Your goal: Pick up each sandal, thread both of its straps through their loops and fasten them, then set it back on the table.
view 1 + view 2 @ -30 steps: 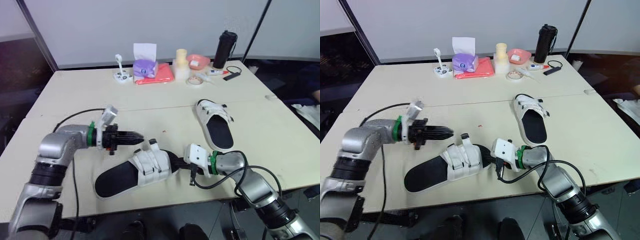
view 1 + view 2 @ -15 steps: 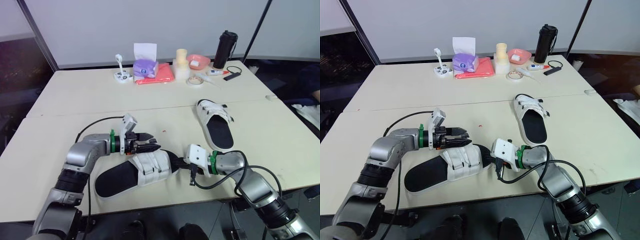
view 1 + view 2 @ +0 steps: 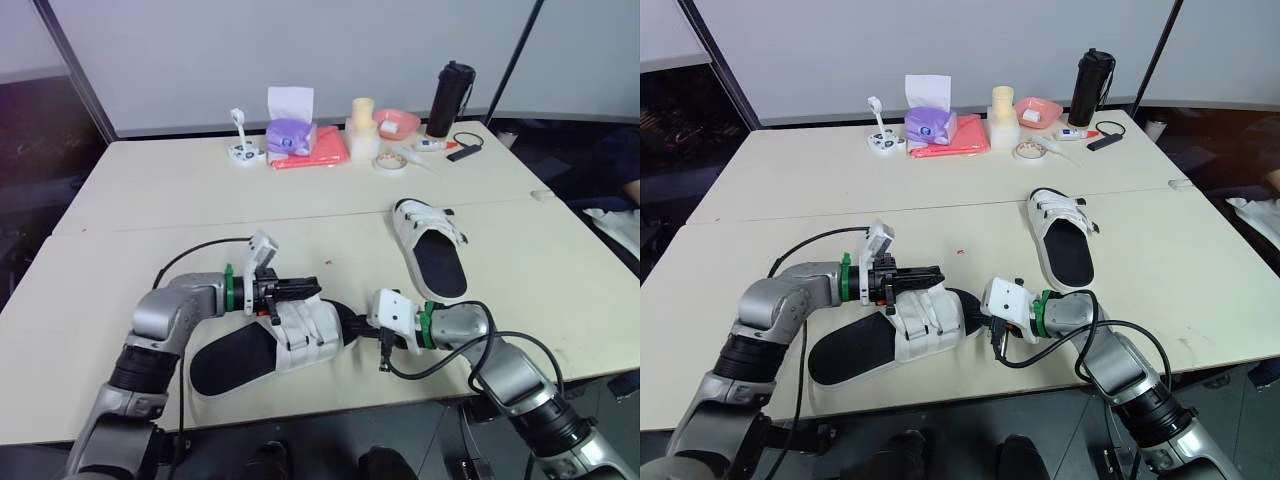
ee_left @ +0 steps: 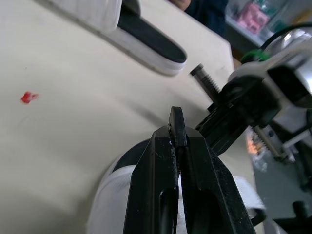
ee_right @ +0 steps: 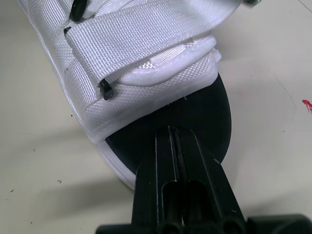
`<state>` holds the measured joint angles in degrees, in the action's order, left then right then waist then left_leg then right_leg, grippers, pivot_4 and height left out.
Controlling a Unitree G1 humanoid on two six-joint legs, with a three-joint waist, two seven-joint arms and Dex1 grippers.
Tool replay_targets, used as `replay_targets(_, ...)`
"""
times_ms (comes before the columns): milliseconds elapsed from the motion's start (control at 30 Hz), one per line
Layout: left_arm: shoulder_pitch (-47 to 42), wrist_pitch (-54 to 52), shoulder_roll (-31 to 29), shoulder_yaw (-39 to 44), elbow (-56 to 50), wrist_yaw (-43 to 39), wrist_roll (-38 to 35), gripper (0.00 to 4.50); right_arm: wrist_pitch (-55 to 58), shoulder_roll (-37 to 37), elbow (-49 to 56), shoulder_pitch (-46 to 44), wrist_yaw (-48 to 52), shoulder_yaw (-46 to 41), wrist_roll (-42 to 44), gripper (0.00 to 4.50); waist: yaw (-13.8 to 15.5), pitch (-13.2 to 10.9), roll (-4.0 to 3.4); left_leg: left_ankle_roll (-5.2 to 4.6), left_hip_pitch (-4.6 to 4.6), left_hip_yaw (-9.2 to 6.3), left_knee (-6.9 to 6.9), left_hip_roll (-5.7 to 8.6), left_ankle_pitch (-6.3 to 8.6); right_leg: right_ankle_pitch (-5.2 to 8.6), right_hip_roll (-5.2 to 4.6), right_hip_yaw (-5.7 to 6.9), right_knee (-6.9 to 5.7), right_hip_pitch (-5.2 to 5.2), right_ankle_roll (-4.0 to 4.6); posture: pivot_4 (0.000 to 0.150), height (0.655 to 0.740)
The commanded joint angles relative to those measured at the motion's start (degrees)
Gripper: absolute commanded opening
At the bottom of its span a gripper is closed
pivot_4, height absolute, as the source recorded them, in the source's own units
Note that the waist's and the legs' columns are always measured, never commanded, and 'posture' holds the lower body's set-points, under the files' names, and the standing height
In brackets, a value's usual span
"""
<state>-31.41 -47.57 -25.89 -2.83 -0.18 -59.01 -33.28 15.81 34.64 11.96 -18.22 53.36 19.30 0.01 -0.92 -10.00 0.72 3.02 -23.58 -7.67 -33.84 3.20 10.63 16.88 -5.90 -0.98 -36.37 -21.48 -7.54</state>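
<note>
Right wrist view put the right gripper (image 5: pixel 174 130) nearest: its two black fingers lay tight together, nothing visible between them, tips against the black footbed at the toe of the near sandal (image 5: pixel 146 73). It looked to be pinning that sandal rather than gripping it. The sandal lay flat near the front edge of the table (image 3: pixel 150 190), not lifted, and neither it nor the right gripper had shifted over the last second.

The change was on the other side. A second earlier the left gripper (image 3: pixel 308 291) had hung to the left of the sandal's upper, and a strap end had stood up from the white upper. Half a second earlier it had reached the upper with its fingers parted. Now the fingers were drawn together directly over the upper, and the strap end no longer stood free. From its wrist camera a thin dark sliver showed at the tips, with white fabric just below. Whether that was the strap caught between them, I could not tell.

I judged this as the left arm taking, or pressing down, the first strap. So fastening was barely begun, and the threading remained to be checked.

Further back, the second sandal (image 3: pixel 435 245) lay apart and untouched. Beyond it, along the far edge, stood a purple tissue box (image 3: pixel 290 133) and a black bottle (image 3: pixel 450 98).
</note>
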Motion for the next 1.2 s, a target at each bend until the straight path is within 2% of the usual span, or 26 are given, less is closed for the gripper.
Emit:
replay_targets(33, -0.8, -1.3, 0.6, 4.4, -4.8, -1.0, -6.4, 0.05, 0.0, 0.0, -1.3, 0.8, 0.9, 1.9, -1.0, 0.00, 0.0, 0.0, 0.00, 0.00, 0.00, 0.00, 0.00, 0.00, 0.00, 0.00, 0.00, 0.00, 0.00, 0.00, 0.00, 0.150, 0.7400)
replay_targets(300, 0.2, -5.0, 0.6, 8.0, -8.2, -0.8, -14.9, 0.05, -0.3, 0.2, -1.5, 0.7, 1.3, 1.9, -1.0, 0.00, 0.0, 0.0, 0.00, 0.00, 0.00, 0.00, -0.03, 0.00, 0.00, 0.00, 0.00, -0.01, 0.00, 0.01, 0.00, 0.150, 0.7400)
replay_targets(400, 0.6, -4.8, 0.5, 8.1, -8.6, 0.0, -15.6, 0.05, -0.3, 0.3, -1.6, 0.7, 1.6, 2.0, -1.0, 0.00, 0.1, 0.0, 0.00, 0.00, 0.00, 0.00, -0.03, 0.00, 0.00, 0.00, 0.00, -0.02, 0.00, 0.01, 0.01, 0.150, 0.7400)
replay_targets(767, -1.3, 3.0, 2.0, 8.2, 0.5, 5.4, -10.1, 0.05, 0.1, 0.7, -0.7, 1.3, 2.1, 2.3, -0.9, 0.00, 0.2, 0.0, 0.00, 0.01, 0.00, 0.01, -0.06, 0.01, 0.00, -0.01, -0.01, -0.02, 0.00, 0.02, 0.01, 0.150, 0.7400)
replay_targets(1200, 0.8, 11.8, 1.8, 4.6, 9.5, 3.9, -1.3, 0.05, 0.7, 1.2, 0.2, 1.9, 2.2, 1.9, -0.9, 0.00, 0.2, 0.0, 0.00, 0.01, 0.01, 0.01, -0.06, 0.02, 0.00, -0.01, -0.01, -0.02, 0.00, 0.03, 0.02, 0.150, 0.7400)
